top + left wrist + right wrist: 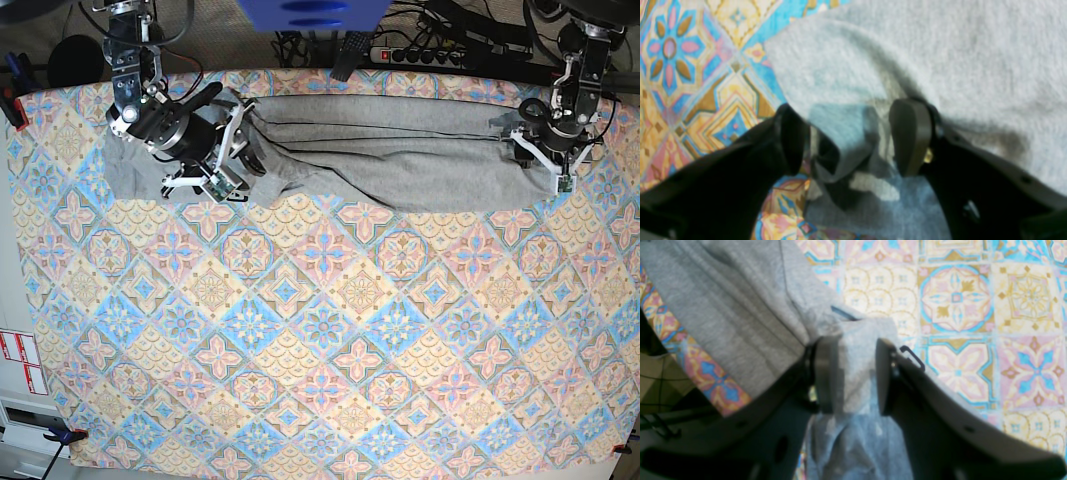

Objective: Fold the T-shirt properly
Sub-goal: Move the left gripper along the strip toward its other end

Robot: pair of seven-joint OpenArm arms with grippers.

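Note:
The light grey T-shirt (400, 150) lies in a long band across the far side of the table, stretched between both arms. My right gripper (235, 150), on the base view's left, is part open over the shirt's cloth (740, 306); the fabric shows in the gap between its fingers (823, 373). My left gripper (537, 160), on the base view's right, is closing on the other end of the shirt (973, 50), with a fold of cloth between its fingers (910, 136). No lettering shows.
The patterned tablecloth (320, 330) covers the whole table. A power strip (430, 50) and cables lie behind the far edge. A red clamp (10, 100) sits at the far left corner. The table's edge shows in the right wrist view (690, 373).

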